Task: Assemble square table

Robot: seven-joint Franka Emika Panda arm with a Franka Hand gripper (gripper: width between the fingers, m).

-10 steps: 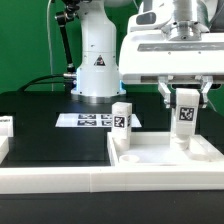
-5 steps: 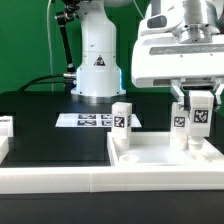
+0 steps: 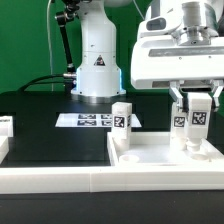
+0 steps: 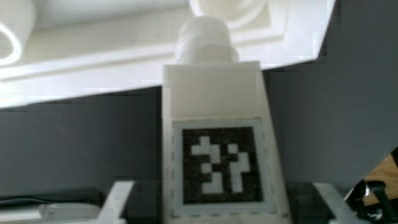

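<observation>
White plastic leg (image 3: 196,128) is sitting clamped in the gripper (image 3: 196,106) at the exterior view's right, its lower end meeting the right-hand corner of the square tabletop (image 3: 150,158). Over the last second I am seeing it slide rightward and turn, so a tagged leg standing behind it is now showing; lately it is barely moving. I am reading that as the leg reaching its corner hole, with seating about to begin. A second leg (image 3: 121,118) is standing upright near the frame's centre, on the tabletop's left corner. The wrist view is showing the rounded peg (image 4: 206,38) pointing at the tabletop's rim, fingers (image 4: 121,200) flanking the tag; only the exterior view is showing the other legs.
</observation>
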